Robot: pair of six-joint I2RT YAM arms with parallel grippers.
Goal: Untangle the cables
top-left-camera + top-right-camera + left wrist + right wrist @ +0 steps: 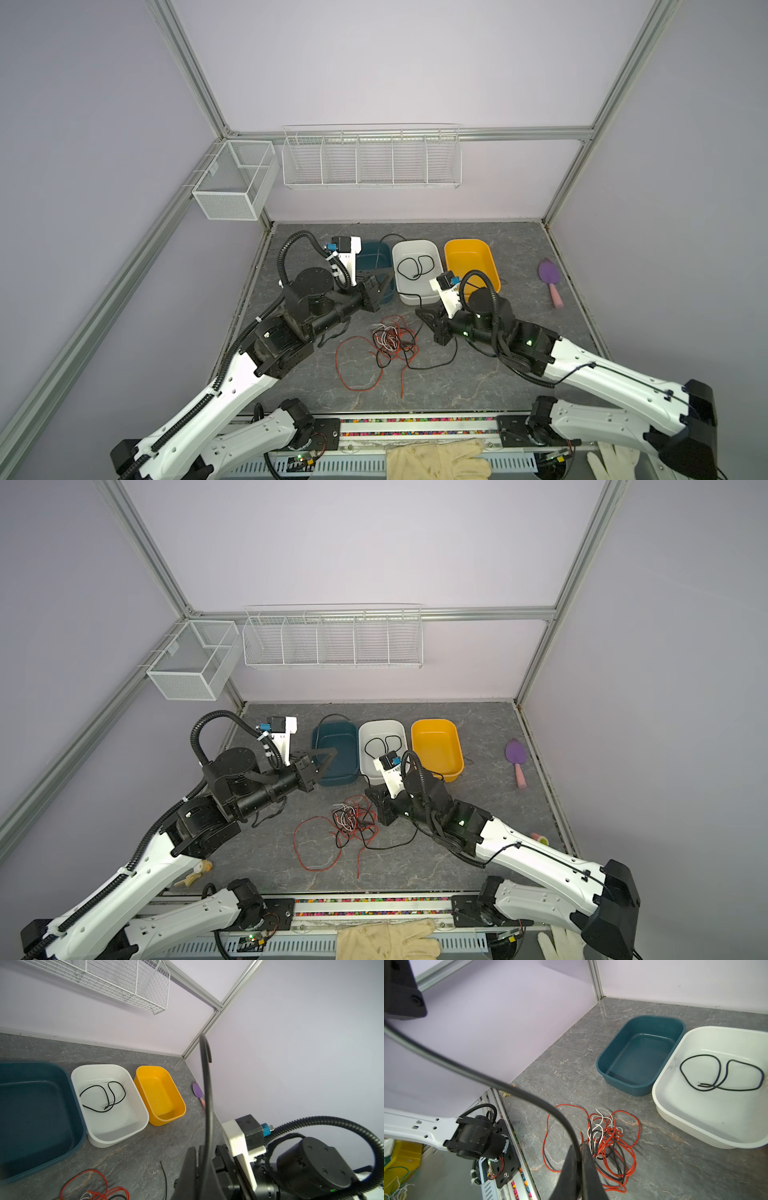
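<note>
The left gripper [200,1153] is pinched shut on a black cable [208,1088] well back from its bare end. The right gripper [580,1150] is clamped on the same cable farther along, so it hangs between them. The other cables [390,341], red, white and black, lie knotted in the middle of the table [457,390], nearer its front edge, and a loose black cable [417,268] lies coiled in the white tub [430,251] by the back edge.

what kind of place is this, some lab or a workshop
Most likely a robot test cell in a lab: a left arm and right arm mounted at a grey tabletop, aluminium framing holding plain lilac panels, and staged props such as a white tub and tangled cables.
</note>
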